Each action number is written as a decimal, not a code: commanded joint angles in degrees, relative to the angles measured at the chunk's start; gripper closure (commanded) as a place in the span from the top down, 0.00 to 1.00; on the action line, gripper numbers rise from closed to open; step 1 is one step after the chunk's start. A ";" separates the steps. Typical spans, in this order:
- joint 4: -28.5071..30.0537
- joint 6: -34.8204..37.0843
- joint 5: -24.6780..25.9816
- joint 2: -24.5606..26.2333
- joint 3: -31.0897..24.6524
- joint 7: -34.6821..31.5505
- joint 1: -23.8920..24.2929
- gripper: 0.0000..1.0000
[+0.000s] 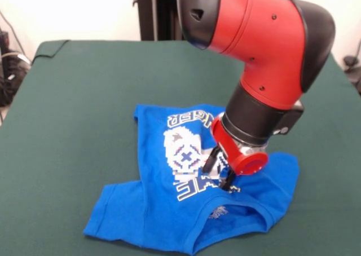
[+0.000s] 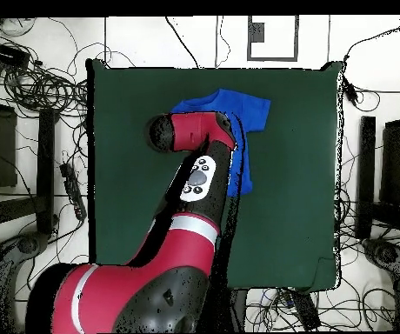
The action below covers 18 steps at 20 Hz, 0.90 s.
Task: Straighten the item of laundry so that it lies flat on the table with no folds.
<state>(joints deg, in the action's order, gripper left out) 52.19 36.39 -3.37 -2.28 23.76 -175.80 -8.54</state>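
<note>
Shirt first: the blue T-shirt [image 1: 169, 202] lies in the lower middle of the front view, on the dark green table [image 1: 73, 109], and you can see it is not flat. The white controller print [image 1: 183, 149] and the block lettering [image 1: 189, 119] face up, in the middle of the cloth. One sleeve spreads toward the lower left of the frame, and the neck opening [image 1: 225, 219] sits at the lower edge with its collar curling up a little. The left edge of the shirt is folded in a long line — the cloth there makes a ridge from the upper corner down to the sleeve.

The red and black arm [image 1: 259, 36] comes down from the upper right of the frame. Its gripper [image 1: 220, 168] points down on the shirt, just right of the print. You see two dark fingers [image 1: 210, 160] with only a narrow gap between them, and their tips reach the cloth near the lower lettering — but I cannot tell if they pinch the fabric or only stand on it.

In the overhead view the shirt [image 2: 243, 109] is in the upper middle of the table [image 2: 290, 209], near its top edge, and the arm [image 2: 195, 183] covers part of it. The gripper itself is hidden there under the arm.
</note>
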 commanded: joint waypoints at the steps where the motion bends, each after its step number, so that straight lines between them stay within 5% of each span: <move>1: -1.49 -3.79 -2.23 4.59 -6.07 -5.92 -2.75 1.00; 5: -2.15 2.48 -2.25 3.28 -5.60 -4.34 -3.19 1.00; 8: 2.62 7.85 -3.53 -2.11 -7.72 -1.70 -2.31 1.00; 18: 12.48 11.55 -1.83 -13.84 -8.73 4.29 -1.53 1.00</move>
<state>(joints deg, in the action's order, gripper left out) 55.71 40.07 -3.51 -9.65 22.62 -175.80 -8.76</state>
